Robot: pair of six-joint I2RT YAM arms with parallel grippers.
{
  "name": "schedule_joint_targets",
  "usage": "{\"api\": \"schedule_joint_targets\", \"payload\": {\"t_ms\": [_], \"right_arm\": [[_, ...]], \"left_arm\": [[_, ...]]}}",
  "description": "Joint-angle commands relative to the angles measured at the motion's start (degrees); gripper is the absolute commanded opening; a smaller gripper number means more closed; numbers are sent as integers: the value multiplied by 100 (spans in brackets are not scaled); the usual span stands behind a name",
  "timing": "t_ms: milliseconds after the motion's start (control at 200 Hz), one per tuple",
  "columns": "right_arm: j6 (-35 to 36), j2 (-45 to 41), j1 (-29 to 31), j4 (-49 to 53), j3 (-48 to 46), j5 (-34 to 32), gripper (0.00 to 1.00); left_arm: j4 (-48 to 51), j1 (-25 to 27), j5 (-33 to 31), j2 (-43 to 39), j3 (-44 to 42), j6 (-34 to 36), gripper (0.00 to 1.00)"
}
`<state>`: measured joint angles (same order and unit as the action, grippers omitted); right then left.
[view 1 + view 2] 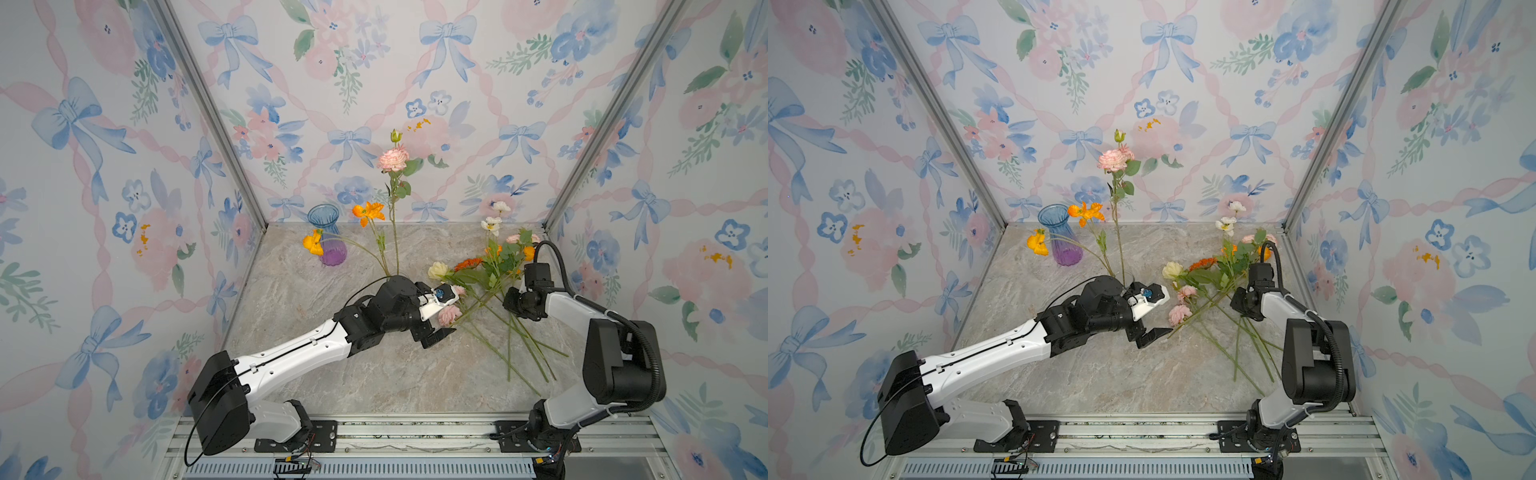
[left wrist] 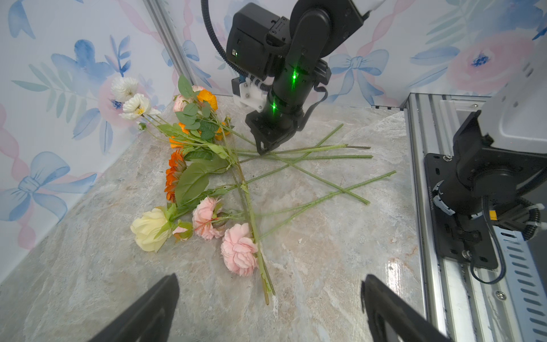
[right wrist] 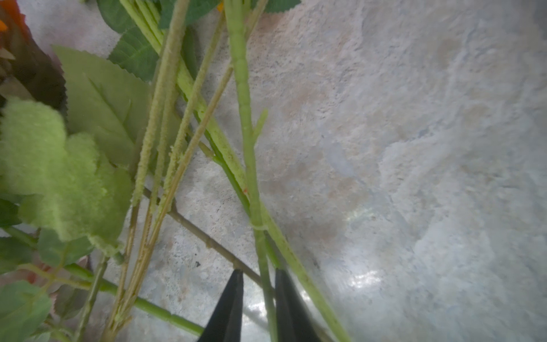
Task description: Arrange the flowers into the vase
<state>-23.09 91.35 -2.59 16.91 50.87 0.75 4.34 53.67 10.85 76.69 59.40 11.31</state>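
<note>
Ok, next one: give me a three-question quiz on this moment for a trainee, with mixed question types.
1. True or false: the left gripper holds a flower.
2. What sits between the jaws of the right gripper?
3. The vase stands: A, at the back left of the table; B, at the front right; C, under the right gripper.

Key: 1 false, its jaws are wide apart with nothing gripped. 2 a green stem. 3 A.
</note>
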Motion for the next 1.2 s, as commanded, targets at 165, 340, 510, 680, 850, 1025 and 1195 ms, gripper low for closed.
{"api": "schedule_joint_targets", "payload": {"t_ms": [165, 340, 510, 680, 850, 1025, 1195], "right_arm": [[253, 488, -13, 177, 440, -2, 14], [508, 486, 103, 478, 637, -283, 0], [782, 43, 471, 1086, 918, -1067, 0], [1086, -390, 938, 1936, 1410, -2088, 0], [1290, -361, 1375, 3139, 2335, -3043, 0], [1374, -120, 1755, 4287, 3267, -4031, 0], [1492, 493, 2531, 5393, 4162, -5346, 0]], "left_arm": [[-30, 10, -115, -102, 37, -28, 98], [-35, 5, -149, -159, 33, -32, 98], [-25, 6, -189, -245, 30, -49, 98], [-28, 2, -180, -294, 32, -57, 98], [-30, -4, -143, -294, 30, -71, 98], [-30, 3, -144, -310, 32, -74, 98], [-34, -1, -145, -306, 33, -84, 98]]}}
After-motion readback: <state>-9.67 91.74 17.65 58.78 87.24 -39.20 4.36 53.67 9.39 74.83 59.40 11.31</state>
